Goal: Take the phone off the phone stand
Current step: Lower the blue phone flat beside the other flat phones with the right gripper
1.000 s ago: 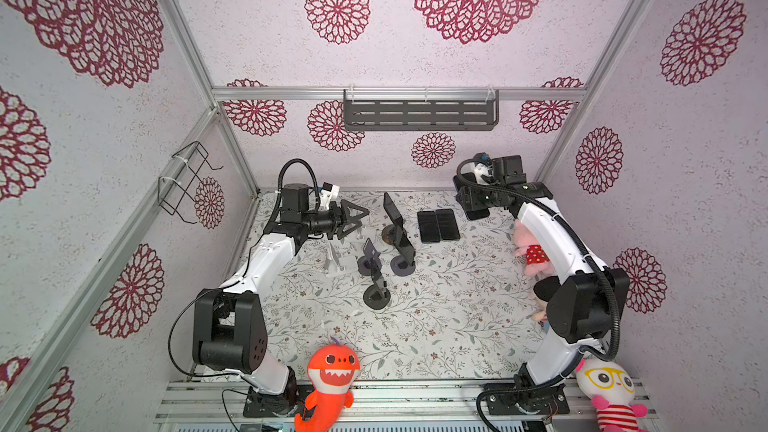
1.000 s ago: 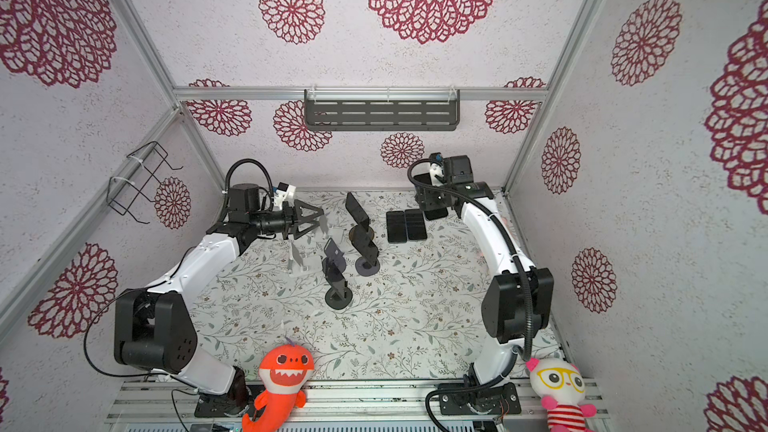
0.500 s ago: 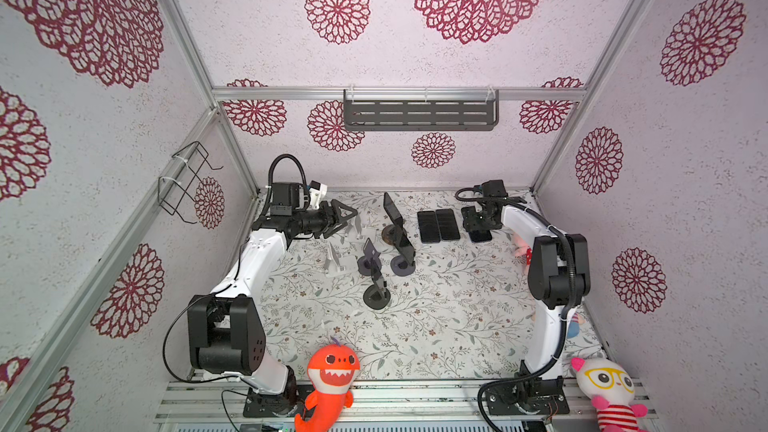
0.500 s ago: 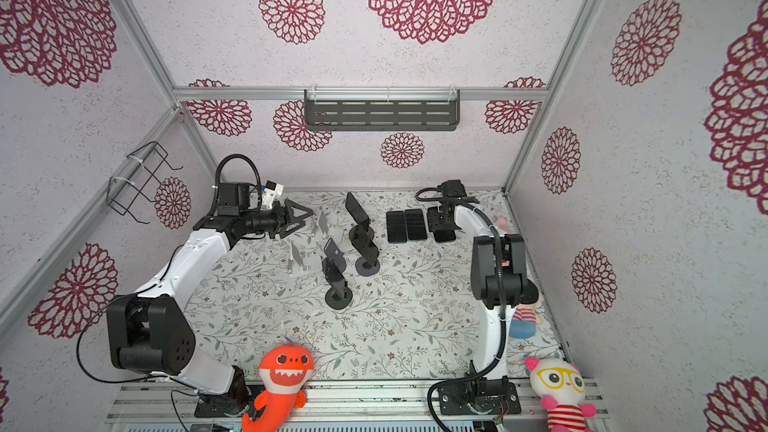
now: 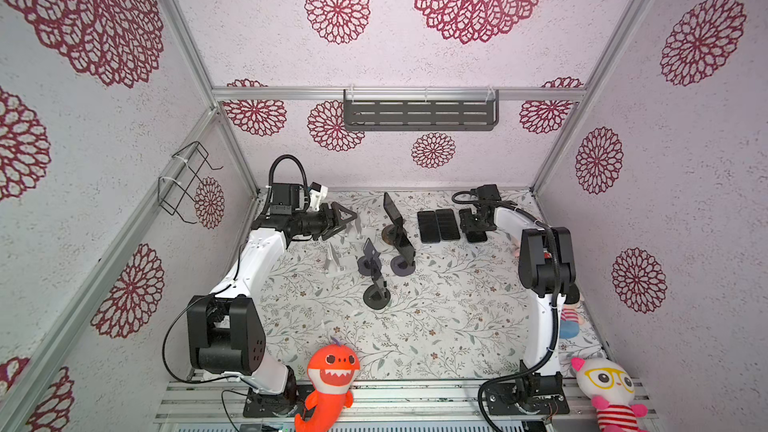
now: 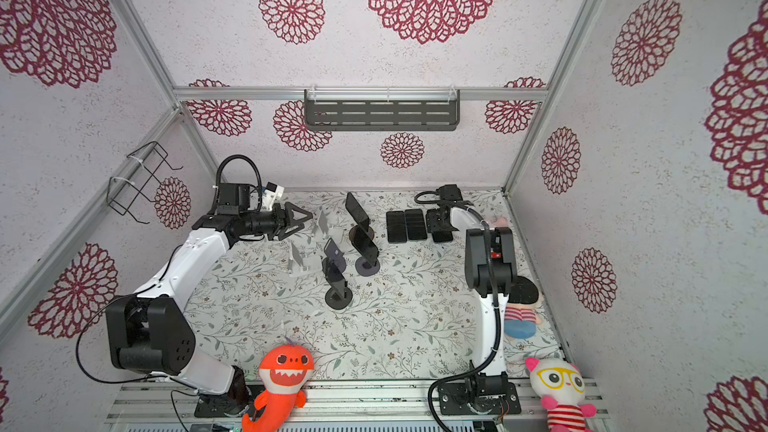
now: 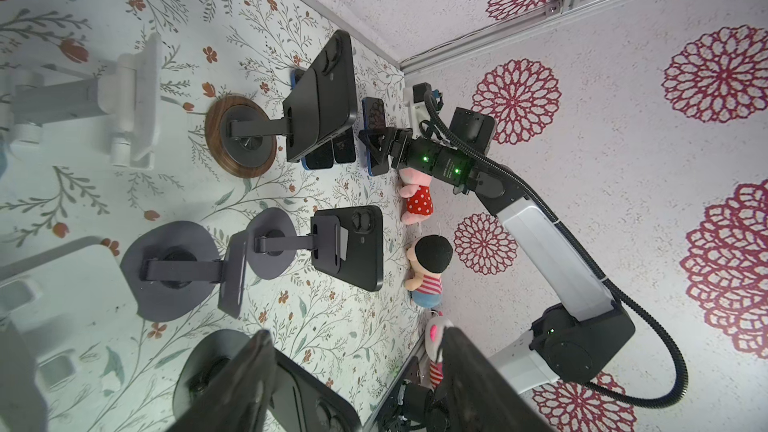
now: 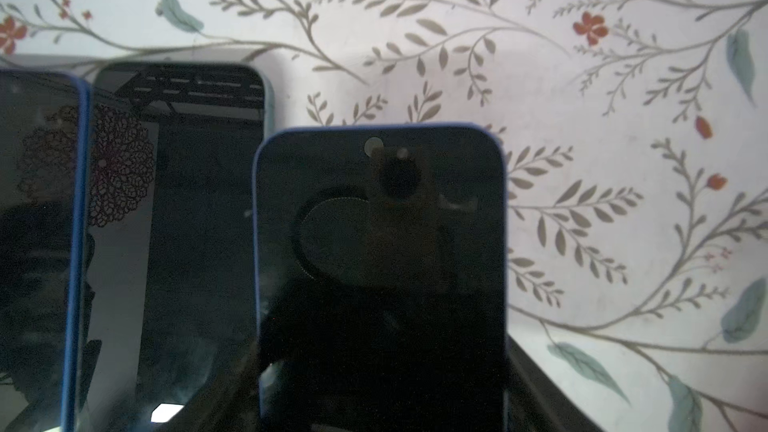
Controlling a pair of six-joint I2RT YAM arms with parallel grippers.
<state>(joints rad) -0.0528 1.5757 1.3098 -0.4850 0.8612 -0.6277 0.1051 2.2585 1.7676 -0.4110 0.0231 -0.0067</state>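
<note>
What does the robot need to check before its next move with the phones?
1. Does the right gripper have a phone? Ok, a blue-edged one sits between its fingers.
2. Is that phone lying flat on the table yet? Cannot tell.
3. Is there a free spot beside the flat phones? Ok, there is bare table next to them.
4. Is the left gripper open and empty? Ok.
5. Are all phones off their stands? Not ok, one is on the wooden stand and one is on the dark stand.
</note>
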